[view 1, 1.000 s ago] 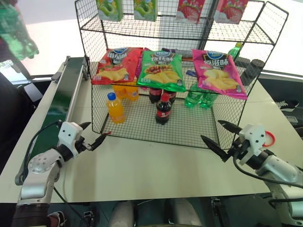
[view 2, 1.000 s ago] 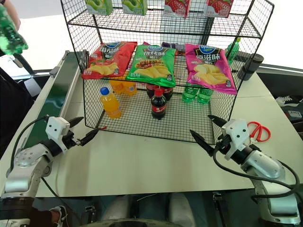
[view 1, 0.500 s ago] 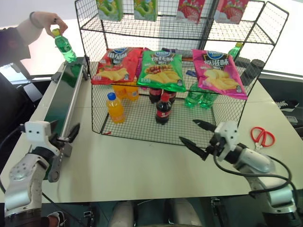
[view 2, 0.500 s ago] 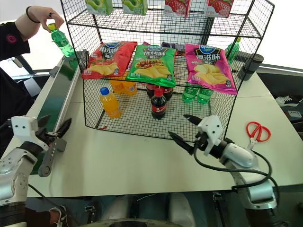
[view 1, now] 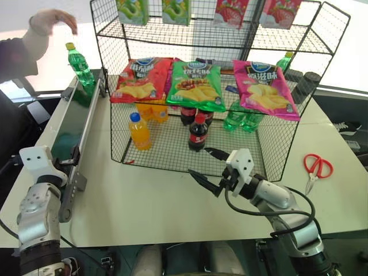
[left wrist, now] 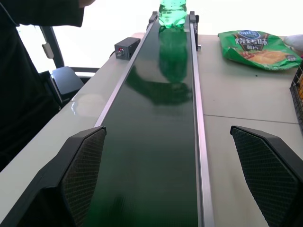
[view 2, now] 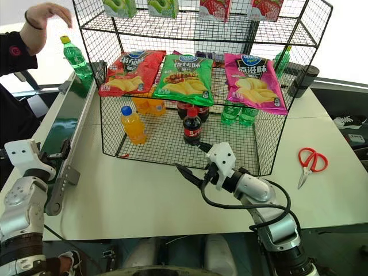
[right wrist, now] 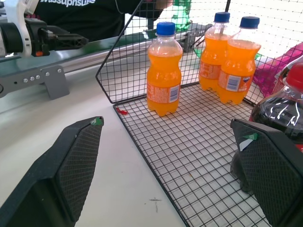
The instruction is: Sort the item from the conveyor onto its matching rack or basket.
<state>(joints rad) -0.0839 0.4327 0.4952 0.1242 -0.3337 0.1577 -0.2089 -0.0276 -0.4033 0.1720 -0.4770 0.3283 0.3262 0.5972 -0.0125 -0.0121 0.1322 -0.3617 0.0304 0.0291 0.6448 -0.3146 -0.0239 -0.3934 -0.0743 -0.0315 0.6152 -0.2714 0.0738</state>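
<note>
The item, a clear-green bottle (view 1: 79,64) with a yellow cap, stands upright on the far end of the conveyor (view 1: 70,129). In the left wrist view the bottle's base (left wrist: 173,12) shows far down the dark-green belt (left wrist: 156,142). My left gripper (left wrist: 168,131) is open at the belt's near end, pointing along it, with nothing between its fingers. My right gripper (view 1: 198,161) is open and empty, well above the table at the front edge of the black wire rack (view 1: 167,148), near a cola bottle (view 1: 197,133).
A person's hand (view 1: 54,20) hovers above the green bottle. Orange soda bottles (view 1: 140,131), cola and green bottles (view 1: 241,118) stand in the rack's tray. Chip bags (view 1: 196,85) hang from the tier above. Red scissors (view 1: 313,167) lie on the table at the right.
The person set the green bottle down on the belt's far end and let go. My right gripper moved left along the rack's front. My left gripper swung left to the conveyor's near end.
</note>
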